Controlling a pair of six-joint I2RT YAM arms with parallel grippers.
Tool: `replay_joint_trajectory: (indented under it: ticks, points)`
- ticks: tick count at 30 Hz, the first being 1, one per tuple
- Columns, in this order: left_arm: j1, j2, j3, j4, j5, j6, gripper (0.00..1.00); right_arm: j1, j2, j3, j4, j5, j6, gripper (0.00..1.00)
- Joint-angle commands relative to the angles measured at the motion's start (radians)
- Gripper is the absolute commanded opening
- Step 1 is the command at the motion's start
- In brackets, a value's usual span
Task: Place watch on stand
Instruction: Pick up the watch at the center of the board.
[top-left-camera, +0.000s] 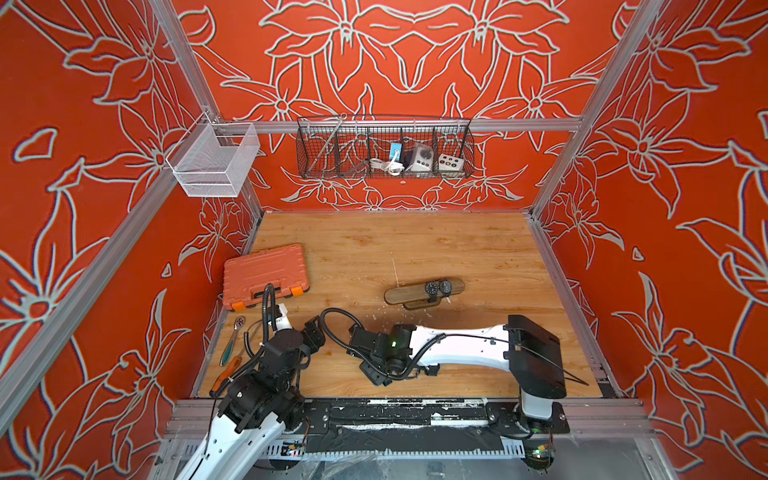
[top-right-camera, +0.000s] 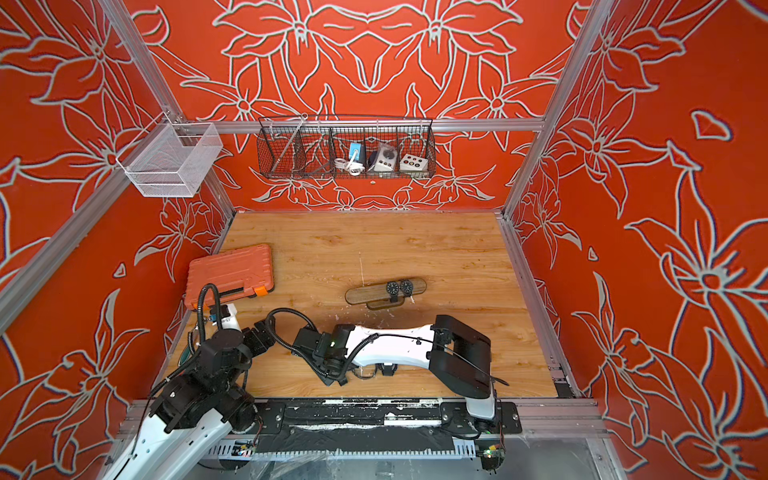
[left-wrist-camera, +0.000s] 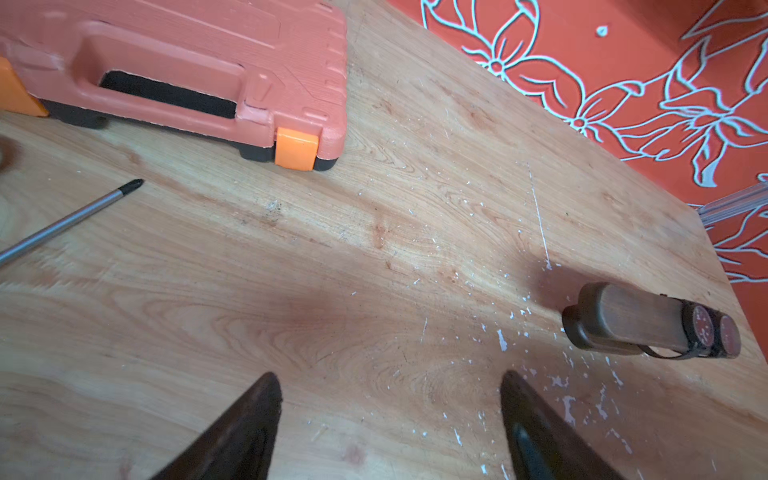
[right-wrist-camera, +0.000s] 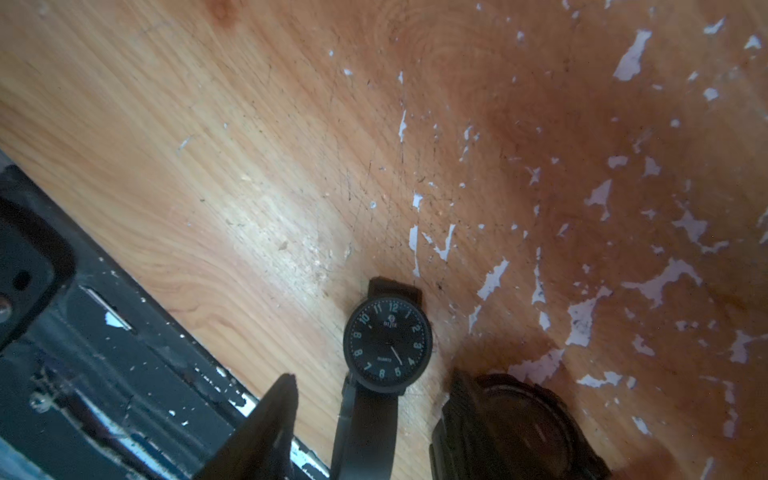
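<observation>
The left pincer (left-wrist-camera: 390, 415) gapes empty; right pincer (right-wrist-camera: 382, 390) part-open astride the watch (right-wrist-camera: 388, 345) at the desk's (right-wrist-camera: 249, 166) front edge — closing might snag the bulkier watch (right-wrist-camera: 511, 419) (just beside)

We count one stand (top-left-camera: 405, 294) and two watches on it (top-left-camera: 432, 287) (top-left-camera: 445, 286). A third watch (right-wrist-camera: 388, 345) lies on the surface (top-left-camera: 415, 249). The dark round thing just beside it (right-wrist-camera: 519, 415) may be a fourth. We also count one orange case (top-left-camera: 264, 270), one ratchet (top-left-camera: 232, 336), one screwdriver (left-wrist-camera: 75, 220), two baskets (top-left-camera: 212, 162) (top-left-camera: 316, 162) and two arms (top-left-camera: 266, 361) (top-left-camera: 457, 345).
</observation>
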Motion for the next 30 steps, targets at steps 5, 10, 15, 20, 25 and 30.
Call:
replay_joint_trajectory:
  ticks: [5, 10, 15, 20, 25, 30]
  points:
    - [0.007, -0.14, -0.048, -0.102, -0.151, 0.003, 0.77, 0.255, 0.062, 0.068, -0.08, 0.127, 0.142, 0.55]
    - [0.014, -0.205, -0.068, -0.124, -0.224, -0.014, 0.77, 0.426, 0.185, 0.145, -0.107, 0.176, 0.208, 0.55]
    - [0.021, -0.312, -0.099, -0.167, -0.326, -0.047, 0.78, 0.521, 0.311, 0.214, -0.102, 0.169, 0.24, 0.54]
    - [0.024, -0.432, -0.126, -0.211, -0.409, -0.072, 0.81, 0.579, 0.464, 0.306, -0.111, 0.143, 0.238, 0.54]
    - [0.027, -0.516, -0.134, -0.235, -0.443, -0.078, 0.81, 0.593, 0.599, 0.392, -0.137, 0.105, 0.245, 0.56]
    - [0.027, -0.543, -0.136, -0.241, -0.445, -0.078, 0.81, 0.593, 0.693, 0.453, -0.154, 0.082, 0.253, 0.58]
